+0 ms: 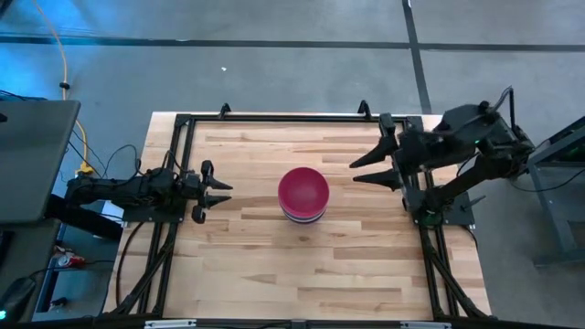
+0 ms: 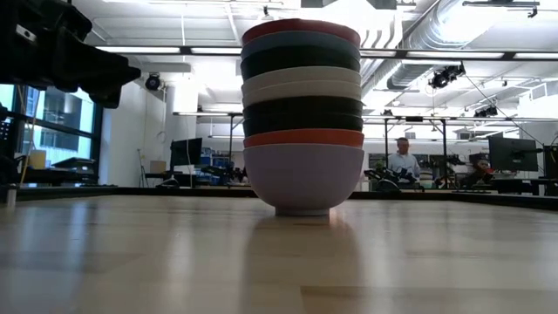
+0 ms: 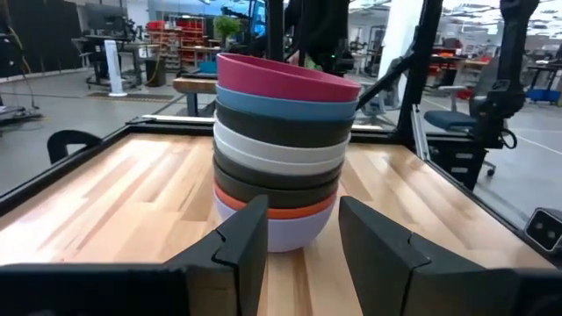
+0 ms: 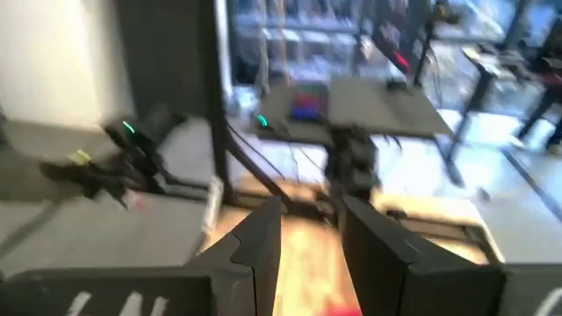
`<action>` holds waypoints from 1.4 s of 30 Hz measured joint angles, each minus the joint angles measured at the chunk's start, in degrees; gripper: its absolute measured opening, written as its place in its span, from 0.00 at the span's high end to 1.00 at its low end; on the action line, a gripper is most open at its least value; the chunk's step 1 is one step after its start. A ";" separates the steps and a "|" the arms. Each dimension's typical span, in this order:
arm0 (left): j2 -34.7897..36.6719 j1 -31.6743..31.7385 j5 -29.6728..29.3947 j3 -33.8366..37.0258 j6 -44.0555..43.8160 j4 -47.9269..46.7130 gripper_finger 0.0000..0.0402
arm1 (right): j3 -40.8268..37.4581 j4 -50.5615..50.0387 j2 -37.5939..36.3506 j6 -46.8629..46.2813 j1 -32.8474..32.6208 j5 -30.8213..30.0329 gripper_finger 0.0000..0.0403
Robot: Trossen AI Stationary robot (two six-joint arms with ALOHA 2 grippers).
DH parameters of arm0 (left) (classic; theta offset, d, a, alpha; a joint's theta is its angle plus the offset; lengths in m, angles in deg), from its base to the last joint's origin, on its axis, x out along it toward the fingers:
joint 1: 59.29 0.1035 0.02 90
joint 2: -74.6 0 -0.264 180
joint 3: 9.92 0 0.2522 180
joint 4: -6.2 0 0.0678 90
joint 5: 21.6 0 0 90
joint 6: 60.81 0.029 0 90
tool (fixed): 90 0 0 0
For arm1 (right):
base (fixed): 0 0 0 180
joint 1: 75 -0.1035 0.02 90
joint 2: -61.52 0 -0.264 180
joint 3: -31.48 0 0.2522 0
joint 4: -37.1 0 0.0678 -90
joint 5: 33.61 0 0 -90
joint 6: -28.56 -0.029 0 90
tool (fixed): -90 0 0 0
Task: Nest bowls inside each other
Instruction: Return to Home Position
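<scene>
High view: a stack of bowls (image 1: pixel 306 217), magenta bowl (image 1: pixel 303 187) uppermost, stands mid-counter (image 1: pixel 256 265). The left claw (image 1: pixel 224 195) lies near the left edge, fingers spread, holding nothing. The right claw (image 1: pixel 356 172) hangs raised at the right, likewise spread and empty.

Low view: the stack stands upright, mouths up, its long axis vertical, with a lavender bowl (image 2: pixel 303 179) at the base.

Left wrist view: the open fingers frame the stack without touching it.

Right wrist view: blurred; fingers apart.

The bowls look light, stiff and slick; a pinch on the rim seems the surest hold.
</scene>
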 joint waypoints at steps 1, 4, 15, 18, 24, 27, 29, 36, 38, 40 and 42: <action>0.00 0.00 -0.12 0.00 0.00 0.00 0.67 | 0.00 -1.71 0.01 0.04 0.00 -1.50 0.73; 0.00 0.00 -0.29 0.00 0.01 0.00 0.67 | -0.27 -5.22 -0.68 0.89 -0.05 -7.05 0.73; 0.00 0.00 -0.28 -0.02 0.01 -0.07 0.67 | -1.62 -9.46 -13.30 2.24 -8.69 -30.87 0.73; 0.00 0.00 -0.26 -0.02 0.01 -0.07 0.67 | -1.57 -13.69 -15.46 0.81 -11.49 -36.50 0.73; 0.00 0.00 -0.20 -0.02 0.01 -0.07 0.67 | -1.66 -25.34 -18.76 -5.95 -15.92 -46.91 0.73; 0.00 0.00 -0.20 -0.02 0.01 -0.07 0.67 | -1.66 -28.21 -20.16 -7.30 -17.60 -50.25 0.73; 0.00 0.00 -0.17 -0.02 0.01 -0.07 0.67 | -1.66 -28.92 -21.35 -6.81 -18.41 -51.05 0.73; 0.00 0.00 -0.17 -0.02 0.01 -0.07 0.67 | -1.67 -23.38 -28.09 5.78 -18.84 -46.53 0.73; 0.00 0.00 -0.17 -0.02 -0.01 -0.07 0.67 | -1.64 -20.03 -30.67 11.23 -18.82 -43.51 0.73; 0.00 0.00 -0.17 -0.02 0.00 -0.07 0.67 | -1.65 -16.89 -33.12 16.39 -18.74 -39.37 0.73; 0.00 0.00 -0.17 -0.02 0.01 -0.07 0.67 | -1.66 -14.40 -35.80 21.02 -18.40 -34.21 0.73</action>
